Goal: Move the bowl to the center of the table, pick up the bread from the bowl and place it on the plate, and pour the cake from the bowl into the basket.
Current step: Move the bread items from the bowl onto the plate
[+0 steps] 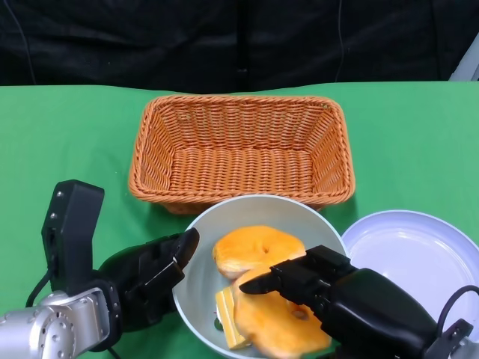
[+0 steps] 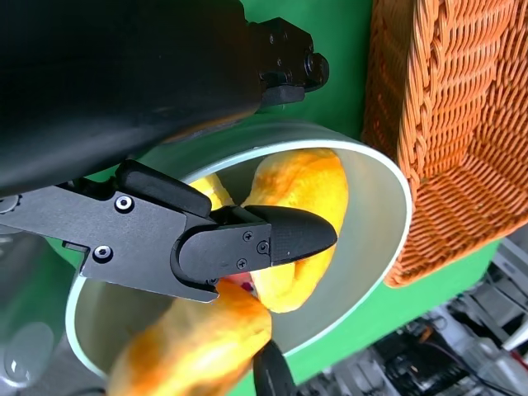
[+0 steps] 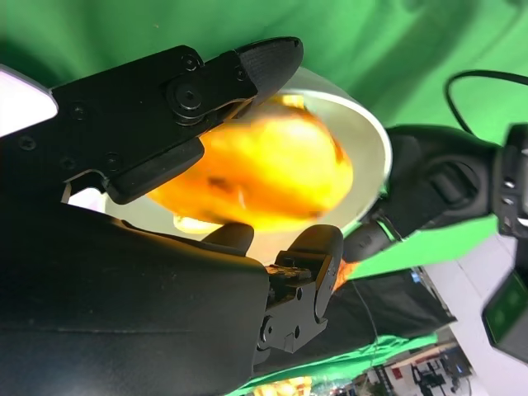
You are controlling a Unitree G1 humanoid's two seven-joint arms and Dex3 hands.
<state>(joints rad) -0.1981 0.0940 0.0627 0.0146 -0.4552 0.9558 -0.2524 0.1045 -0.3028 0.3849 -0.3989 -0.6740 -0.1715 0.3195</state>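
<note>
No brand, label or readable writing shows on any of the things.

The bowl point(image 1: 196, 284) sits on the green table point(image 1: 67, 142) near the front edge, at about mid-width. Its far rim lies just beside the near wall of the wicker basket point(image 1: 241, 147); whether they touch cannot be told. To the bowl's right the plate point(image 1: 419, 258) lies close, a narrow strip of cloth between them. Open cloth spreads to the left of the basket and to the right of it, beyond the plate.

Inside the bowl are two ring-shaped pieces of bread. The far bread point(image 1: 251, 247) lies against the bowl's far side. The near bread point(image 1: 281, 325) is under the right hand point(image 1: 329, 288), whose fingers in the right wrist view stand open on both sides of it, not yet grasping it. A yellow cake slice point(image 1: 228, 318) stands at the left of the near bread, touching it.

The left hand point(image 1: 146, 280) is open at the bowl's left rim: one finger point(image 2: 272, 243) reaches over the rim into the bowl, the rest lie outside the wall.
</note>
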